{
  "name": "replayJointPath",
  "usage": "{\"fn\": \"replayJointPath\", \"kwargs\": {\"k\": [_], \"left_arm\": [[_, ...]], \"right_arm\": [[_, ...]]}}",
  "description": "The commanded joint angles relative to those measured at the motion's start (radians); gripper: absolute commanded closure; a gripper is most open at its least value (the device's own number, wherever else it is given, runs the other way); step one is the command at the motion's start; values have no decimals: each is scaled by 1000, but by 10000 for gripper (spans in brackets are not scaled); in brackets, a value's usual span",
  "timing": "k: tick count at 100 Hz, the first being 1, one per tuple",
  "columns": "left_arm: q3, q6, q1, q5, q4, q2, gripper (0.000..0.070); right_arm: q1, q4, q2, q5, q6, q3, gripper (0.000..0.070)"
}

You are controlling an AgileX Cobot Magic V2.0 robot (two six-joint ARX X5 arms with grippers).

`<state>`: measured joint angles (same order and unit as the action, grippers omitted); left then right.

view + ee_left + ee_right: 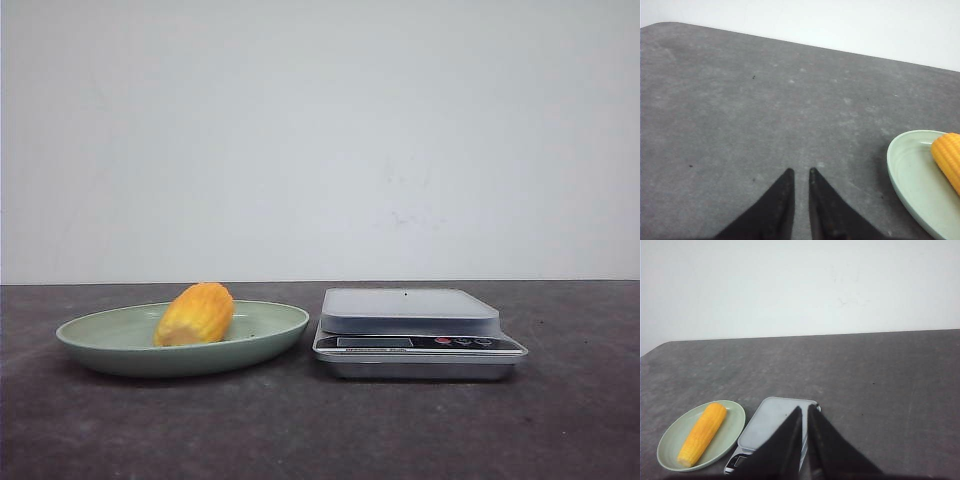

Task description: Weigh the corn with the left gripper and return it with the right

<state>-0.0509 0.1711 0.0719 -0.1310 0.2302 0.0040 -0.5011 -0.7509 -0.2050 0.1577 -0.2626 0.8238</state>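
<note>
The yellow-orange corn lies in a pale green plate on the left of the table. A grey digital scale stands to its right with nothing on its platform. Neither gripper shows in the front view. In the left wrist view my left gripper is shut and empty over bare table, with the plate and corn off to one side. In the right wrist view my right gripper is shut and empty, held above the scale, with the corn and plate beside it.
The table is dark grey and ends at a plain white wall behind. Plate and scale stand almost touching near the table's middle.
</note>
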Motion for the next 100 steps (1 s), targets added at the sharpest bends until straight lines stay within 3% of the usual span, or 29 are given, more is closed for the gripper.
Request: {"fn": "replayJointPath", "kwargs": {"k": [1, 44, 57, 78, 100], "left_arm": [[17, -13, -2, 2, 8, -1, 678], [17, -13, -2, 2, 8, -1, 678], [17, -13, -2, 2, 8, -1, 678], [17, -13, -2, 2, 8, -1, 678], [17, -13, -2, 2, 8, -1, 678]], "right_arm": [[-5, 11, -1, 0, -7, 14, 688], [-5, 11, -1, 0, -6, 14, 688], [7, 28, -1, 13, 56, 14, 688], [248, 115, 23, -53, 189, -50, 688], [458, 430, 136, -118, 212, -345, 688]]}}
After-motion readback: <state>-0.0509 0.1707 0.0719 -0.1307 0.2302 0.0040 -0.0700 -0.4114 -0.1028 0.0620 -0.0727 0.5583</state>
